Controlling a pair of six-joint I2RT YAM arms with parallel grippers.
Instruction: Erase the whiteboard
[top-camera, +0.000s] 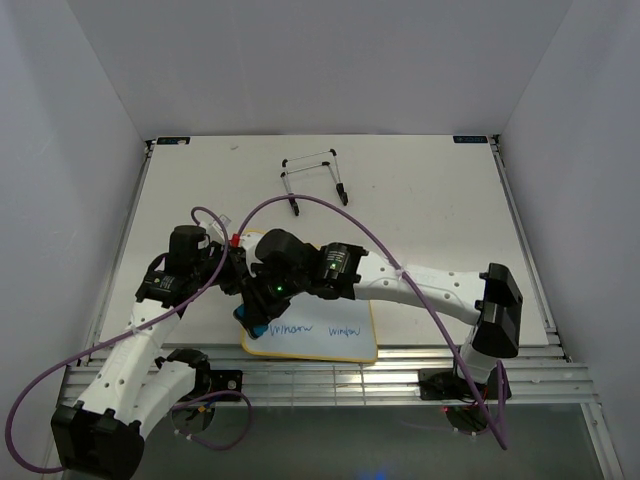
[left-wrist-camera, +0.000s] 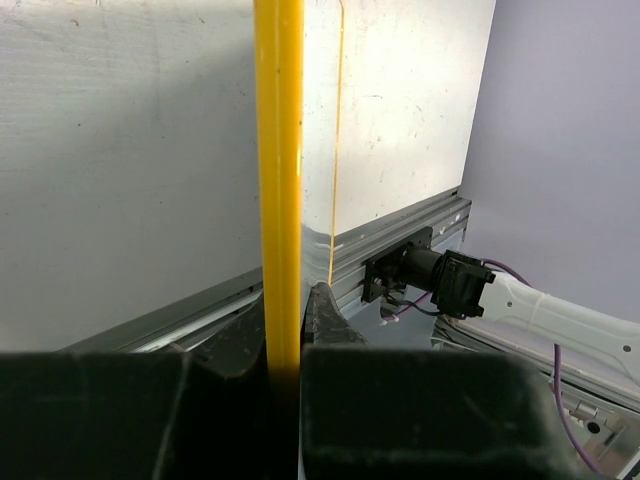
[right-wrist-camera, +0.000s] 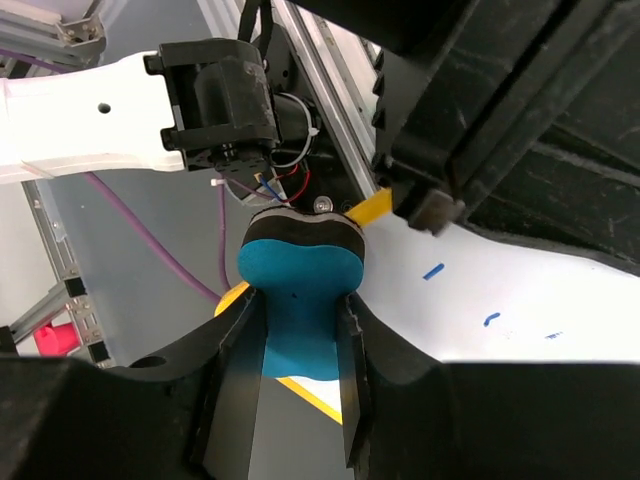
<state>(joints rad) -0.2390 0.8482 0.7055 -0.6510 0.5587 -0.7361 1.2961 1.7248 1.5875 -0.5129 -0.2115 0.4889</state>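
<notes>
The whiteboard (top-camera: 330, 335), white with a yellow frame and blue scribbles along its near part, is held up over the table's near edge. My left gripper (top-camera: 232, 262) is shut on its far-left frame edge; the left wrist view shows the yellow frame (left-wrist-camera: 279, 180) clamped between my fingers. My right gripper (top-camera: 255, 312) is shut on the blue eraser (right-wrist-camera: 298, 300), squeezed between both fingers, over the board's near-left corner. In the right wrist view the white board (right-wrist-camera: 520, 300) carries a few blue marks. Whether the eraser touches the board I cannot tell.
The wire easel stand (top-camera: 315, 178) lies at the far middle of the table (top-camera: 430, 200). The aluminium rail (top-camera: 330, 375) runs along the table's near edge. Purple cables arc over the arms. White walls close in on three sides.
</notes>
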